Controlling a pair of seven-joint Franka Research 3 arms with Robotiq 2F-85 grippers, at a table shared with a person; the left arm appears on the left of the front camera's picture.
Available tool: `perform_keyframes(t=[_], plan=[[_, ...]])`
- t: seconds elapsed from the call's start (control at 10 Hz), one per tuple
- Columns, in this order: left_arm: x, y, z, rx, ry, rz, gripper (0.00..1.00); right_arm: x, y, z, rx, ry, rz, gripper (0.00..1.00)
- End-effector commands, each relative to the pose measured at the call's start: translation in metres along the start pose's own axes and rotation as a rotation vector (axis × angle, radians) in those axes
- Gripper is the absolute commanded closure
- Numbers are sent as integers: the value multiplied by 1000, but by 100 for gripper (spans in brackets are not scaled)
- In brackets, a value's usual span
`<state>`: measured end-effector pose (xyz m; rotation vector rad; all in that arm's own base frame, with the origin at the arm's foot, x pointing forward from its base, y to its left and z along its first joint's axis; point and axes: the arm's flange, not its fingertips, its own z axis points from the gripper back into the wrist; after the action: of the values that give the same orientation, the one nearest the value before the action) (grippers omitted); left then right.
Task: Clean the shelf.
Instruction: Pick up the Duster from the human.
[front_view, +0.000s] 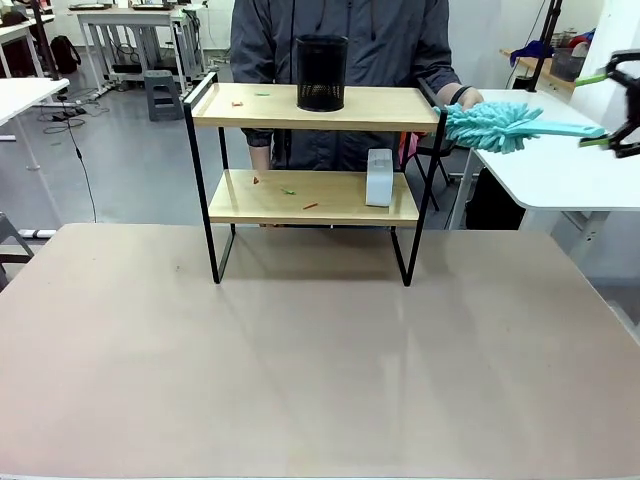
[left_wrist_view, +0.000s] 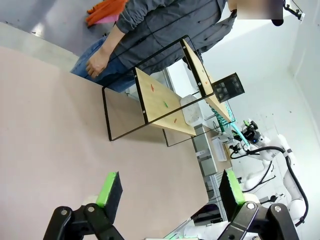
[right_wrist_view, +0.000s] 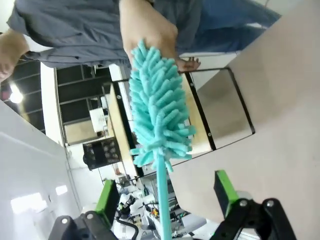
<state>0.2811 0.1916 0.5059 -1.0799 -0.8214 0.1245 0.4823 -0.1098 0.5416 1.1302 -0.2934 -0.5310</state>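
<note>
The shelf (front_view: 310, 107) stands at the far middle of the table, seen tilted in the left wrist view as the shelf (left_wrist_view: 162, 100). Small orange and green scraps (front_view: 287, 190) lie on both boards. Behind it a person's hand (front_view: 465, 98) holds a teal fluffy duster (front_view: 490, 125) by its head, handle pointing right. My right gripper (front_view: 585, 112) is open at the right edge, around the handle's end. In the right wrist view the duster (right_wrist_view: 160, 115) runs down between the spread fingers of my right gripper (right_wrist_view: 165, 200), touching neither. My left gripper (left_wrist_view: 170, 190) is open and holds nothing.
A black mesh cup (front_view: 321, 73) stands on the top board and a white box (front_view: 379, 177) on the lower board. The beige table (front_view: 300, 350) spreads wide in front of the shelf. A white table (front_view: 560, 170) stands at the right.
</note>
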Motion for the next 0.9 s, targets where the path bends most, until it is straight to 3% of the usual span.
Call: perform_keyframes(t=[0.0, 0.6, 0.8], plan=[[1, 0, -1, -18, -14, -24, 0, -3, 5, -21, -9, 59, -21, 0], [1, 0, -1, -18, -14, -24, 0, -15, 2, -44, 38, 136, -11, 0], [1, 0, -1, -18, -14, -24, 0, -18, 2, -45, 42, 161, -2, 57]])
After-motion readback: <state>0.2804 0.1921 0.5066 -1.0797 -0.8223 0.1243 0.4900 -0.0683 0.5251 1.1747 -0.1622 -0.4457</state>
